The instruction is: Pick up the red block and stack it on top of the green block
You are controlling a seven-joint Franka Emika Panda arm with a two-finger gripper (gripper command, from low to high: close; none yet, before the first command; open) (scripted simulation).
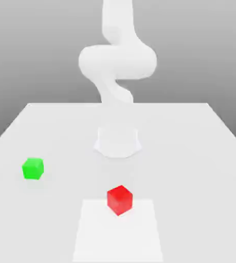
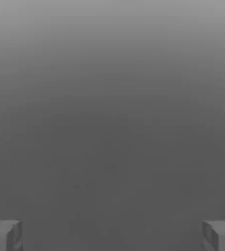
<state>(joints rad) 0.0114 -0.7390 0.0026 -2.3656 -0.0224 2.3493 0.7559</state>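
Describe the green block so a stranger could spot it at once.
Start at the white table with the robot's round base at its middle. Toward the exterior view's left sits the green block, alone on bare surface. The red block, the same size, differs in colour.

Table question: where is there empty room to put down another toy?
The table is bare on the exterior view's right, beside the red block. There is open room between the red block and the green block too. Nothing looks crowded; only the arm's base takes the middle.
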